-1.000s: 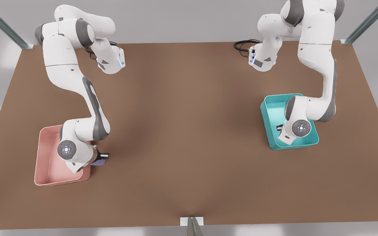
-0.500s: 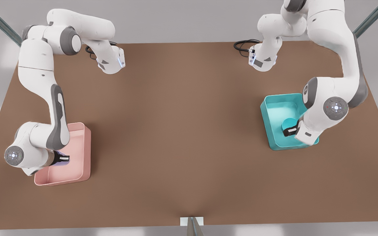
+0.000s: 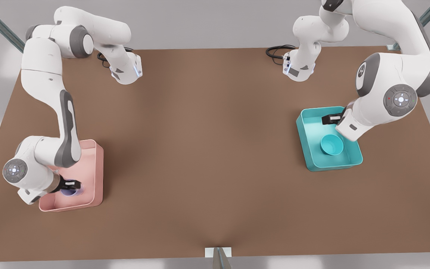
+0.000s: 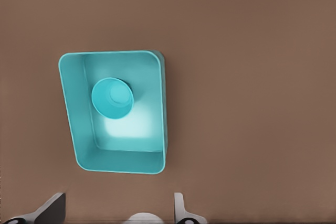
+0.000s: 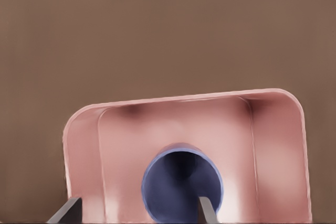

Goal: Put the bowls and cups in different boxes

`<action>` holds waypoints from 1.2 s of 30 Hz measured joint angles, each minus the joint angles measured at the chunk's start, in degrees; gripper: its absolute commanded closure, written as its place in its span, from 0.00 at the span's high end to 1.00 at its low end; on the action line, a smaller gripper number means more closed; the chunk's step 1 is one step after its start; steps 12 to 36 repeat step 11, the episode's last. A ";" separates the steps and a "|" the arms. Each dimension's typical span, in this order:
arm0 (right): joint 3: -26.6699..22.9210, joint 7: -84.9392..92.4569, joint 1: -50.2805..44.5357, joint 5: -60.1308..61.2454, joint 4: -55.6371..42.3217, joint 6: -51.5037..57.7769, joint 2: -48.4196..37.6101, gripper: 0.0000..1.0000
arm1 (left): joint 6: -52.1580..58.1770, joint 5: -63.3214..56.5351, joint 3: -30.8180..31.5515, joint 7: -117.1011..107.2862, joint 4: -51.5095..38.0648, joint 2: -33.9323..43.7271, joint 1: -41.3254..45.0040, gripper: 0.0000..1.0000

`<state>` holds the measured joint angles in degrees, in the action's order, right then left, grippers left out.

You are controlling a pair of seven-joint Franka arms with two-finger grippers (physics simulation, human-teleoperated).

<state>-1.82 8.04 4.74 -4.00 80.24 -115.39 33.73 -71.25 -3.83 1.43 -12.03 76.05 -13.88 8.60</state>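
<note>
Bowl (image 3: 331, 144) in teal bin (image 3: 307, 144), cup (image 3: 70, 190) in pink bin (image 3: 94, 172).
Left claw (image 3: 330, 119) spread, empty, above teal bin's far side; right claw (image 3: 71, 184) spread astride cup rim.

No legible text, labels, brand marks, numbers or signs appear on any surface. The arm joints carry small round indicator marks, but no characters can be read.

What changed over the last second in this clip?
The left gripper let go of the teal bowl in the teal box and drew back. The right gripper carried the lavender cup into the pink box. Both boxes stayed put.
</note>
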 measured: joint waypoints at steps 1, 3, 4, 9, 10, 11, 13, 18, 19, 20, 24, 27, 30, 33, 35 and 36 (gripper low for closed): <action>0.46 0.37 -0.21 0.42 -0.08 2.12 -3.67 1.00 | 0.40 0.00 0.03 0.34 0.00 0.01 -0.03 1.00; 0.85 1.07 -0.43 1.26 -0.14 7.32 -9.29 1.00 | 1.00 -0.01 -0.01 0.96 0.00 0.01 -0.06 1.00; 0.84 1.28 -0.39 1.61 -0.11 10.21 -11.51 1.00 | 1.22 -0.01 -0.02 1.24 0.00 0.01 -0.07 1.00; 0.96 0.20 -1.32 3.56 4.13 22.12 -22.55 1.00 | 1.94 -0.01 0.01 2.44 0.00 0.01 -0.07 1.00; 0.96 -0.06 -1.36 3.74 5.00 23.65 -23.51 1.00 | 2.02 -0.01 0.04 2.64 0.00 0.01 -0.06 1.00; 0.96 -0.31 -1.35 3.89 5.53 24.94 -24.05 1.00 | 2.11 -0.01 0.05 2.82 0.00 0.01 -0.04 1.00; 0.96 -0.31 -1.35 3.89 5.53 24.94 -24.05 1.00 | 2.11 -0.01 0.05 2.82 0.00 0.01 -0.04 1.00; 0.96 -0.31 -1.35 3.89 5.53 24.94 -24.05 1.00 | 2.11 -0.01 0.05 2.82 0.00 0.01 -0.04 1.00; 0.96 -0.31 -1.35 3.89 5.53 24.94 -24.05 1.00 | 2.11 -0.01 0.05 2.82 0.00 0.01 -0.04 1.00; 0.96 -0.31 -1.35 3.89 5.53 24.94 -24.05 1.00 | 2.11 -0.01 0.05 2.82 0.00 0.01 -0.04 1.00; 0.96 -0.31 -1.35 3.89 5.53 24.94 -24.05 1.00 | 2.11 -0.01 0.05 2.82 0.00 0.01 -0.04 1.00; 0.96 -0.31 -1.35 3.89 5.53 24.94 -24.05 1.00 | 2.11 -0.01 0.05 2.82 0.00 0.01 -0.04 1.00; 0.96 -0.31 -1.35 3.89 5.53 24.94 -24.05 1.00 | 2.11 -0.01 0.05 2.82 0.00 0.01 -0.04 1.00; 0.96 -0.31 -1.35 3.89 5.53 24.94 -24.05 1.00 | 2.11 -0.01 0.05 2.82 0.00 0.01 -0.04 1.00; 0.96 -0.31 -1.35 3.89 5.53 24.94 -24.05 1.00 | 2.11 -0.01 0.05 2.82 0.00 0.01 -0.04 1.00; 0.96 -0.31 -1.35 3.89 5.53 24.94 -24.05 1.00 | 2.11 -0.01 0.05 2.82 0.00 0.01 -0.04 1.00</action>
